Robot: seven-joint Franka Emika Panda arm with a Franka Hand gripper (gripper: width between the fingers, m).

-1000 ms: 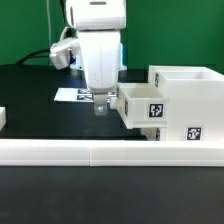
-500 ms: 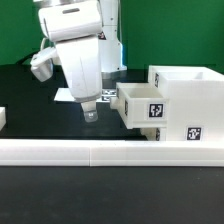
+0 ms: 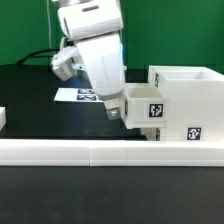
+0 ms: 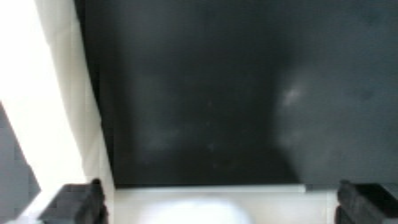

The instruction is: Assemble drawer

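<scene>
The drawer's tall white housing (image 3: 190,100) stands at the exterior view's right with tags on its front. A white tray (image 3: 145,105) with a tag sticks out of the housing toward the exterior view's left. My gripper (image 3: 113,113) is tilted, with its tips right at the tray's outer end. In the wrist view my gripper (image 4: 222,205) is open, its dark fingertips (image 4: 75,205) far apart, with a blurred white surface (image 4: 205,205) between them and a white edge (image 4: 80,90) along one side. The second tray is not clearly visible.
The marker board (image 3: 72,95) lies on the black table behind the arm. A long low white rail (image 3: 100,150) runs along the front. A small white piece (image 3: 3,118) shows at the exterior view's left edge. A green wall is behind.
The arm swung toward the exterior view's left, then back right, and now leans with its tips at the tray's end. The tray and housing have not visibly moved.
</scene>
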